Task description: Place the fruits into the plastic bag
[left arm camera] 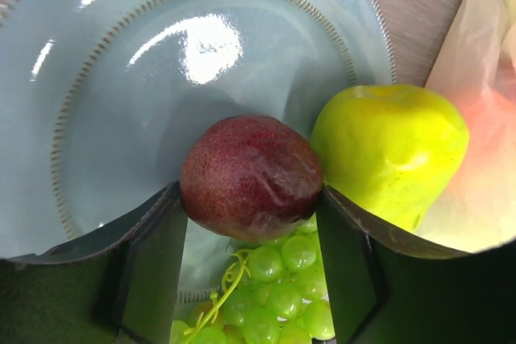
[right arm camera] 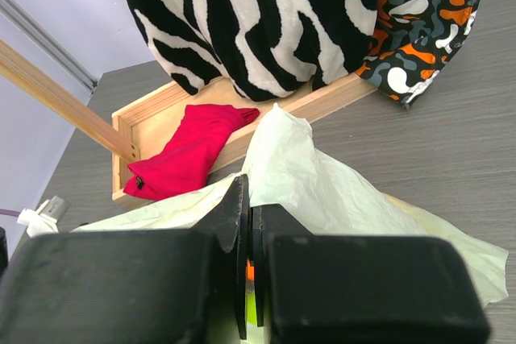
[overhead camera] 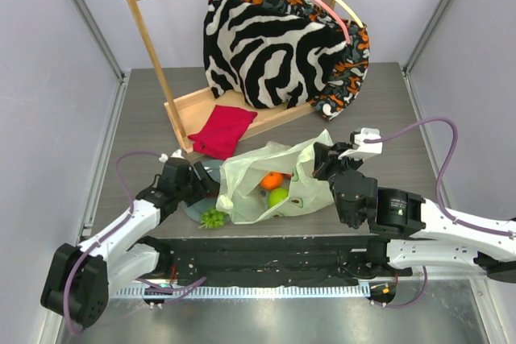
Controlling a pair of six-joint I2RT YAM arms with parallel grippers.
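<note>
Plum (left arm camera: 251, 176) clamped in left claw (left arm camera: 250, 205) above plate (left arm camera: 121, 118) and grapes (left arm camera: 278, 288), right claw (right arm camera: 248, 217) pinching bag (right arm camera: 322, 191)

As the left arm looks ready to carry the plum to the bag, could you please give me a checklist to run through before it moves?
1. Grip on the plum: ok. The left gripper has a finger against each side of it.
2. Bag held: ok. The right gripper is shut on the plastic bag at its edge.
3. Neighbours clear: not ok. A green fruit sits right beside one finger, and the grapes lie just below.
4. Plum lifted off the plate: cannot tell.
5. Bag mouth facing the left arm: cannot tell, though an orange shows inside.
</note>
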